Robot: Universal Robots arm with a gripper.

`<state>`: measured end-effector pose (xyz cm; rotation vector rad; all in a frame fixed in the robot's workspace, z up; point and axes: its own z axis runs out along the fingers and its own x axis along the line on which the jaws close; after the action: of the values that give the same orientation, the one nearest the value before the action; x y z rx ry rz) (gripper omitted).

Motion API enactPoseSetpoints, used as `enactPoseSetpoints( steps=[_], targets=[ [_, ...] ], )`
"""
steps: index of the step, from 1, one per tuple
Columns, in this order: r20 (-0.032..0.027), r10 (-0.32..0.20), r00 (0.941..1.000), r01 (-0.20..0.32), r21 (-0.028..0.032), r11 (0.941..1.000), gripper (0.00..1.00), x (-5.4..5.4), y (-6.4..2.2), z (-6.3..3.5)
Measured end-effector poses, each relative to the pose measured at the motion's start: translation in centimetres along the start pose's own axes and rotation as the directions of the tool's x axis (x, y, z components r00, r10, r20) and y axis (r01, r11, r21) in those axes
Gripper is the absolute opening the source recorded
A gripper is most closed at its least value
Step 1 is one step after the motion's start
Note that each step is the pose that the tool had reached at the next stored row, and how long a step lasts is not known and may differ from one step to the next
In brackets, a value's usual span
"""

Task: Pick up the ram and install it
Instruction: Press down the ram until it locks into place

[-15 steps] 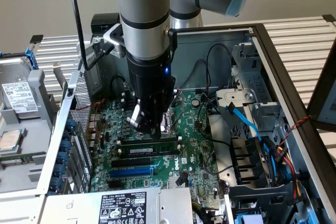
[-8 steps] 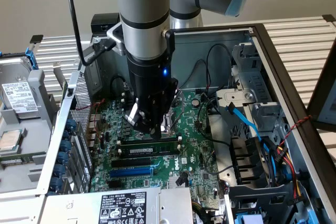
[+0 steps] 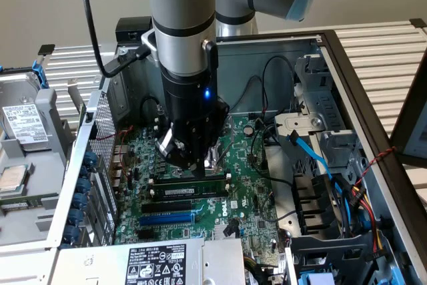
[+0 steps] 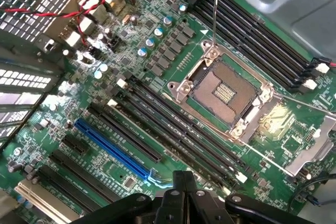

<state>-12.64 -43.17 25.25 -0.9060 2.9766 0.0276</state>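
Note:
The ram (image 3: 193, 191), a long thin stick with a white label strip, lies along one of the black slots on the green motherboard (image 3: 250, 198) inside the open computer case. My gripper (image 3: 199, 165) hangs straight down just behind it, close above the slot row. Its fingers are shut, with nothing between them. In the wrist view the shut gripper (image 4: 184, 178) points down at the parallel black slots (image 4: 173, 129) beside the CPU socket (image 4: 226, 90). I cannot tell whether the fingertips touch the ram.
A blue slot (image 3: 167, 219) runs in front of the black ones. Blue and black cables (image 3: 313, 158) and a drive cage (image 3: 320, 211) crowd the exterior view's right. The power supply (image 3: 160, 265) sits at the front, and a hard drive (image 3: 23, 125) lies outside the case at the exterior view's left.

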Motion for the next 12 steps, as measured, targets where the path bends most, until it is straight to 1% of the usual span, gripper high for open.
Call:
enactPoseSetpoints(
  steps=[3,6,9,12],
  targets=[
    [0.0005,0.051,0.9987,-0.051,0.0017,0.9987,0.1,0.0,0.0,0.0],
    [0.001,0.103,0.9947,-0.103,0.0035,0.9947,0.1,0.0,0.0,0.0],
    [0.0017,0.153,0.9882,-0.153,0.0051,0.9882,0.1,0.0,0.0,0.0],
    [0.0024,0.204,0.9789,-0.204,0.0068,0.9789,0.1,0.0,0.0,0.0]
  ],
)
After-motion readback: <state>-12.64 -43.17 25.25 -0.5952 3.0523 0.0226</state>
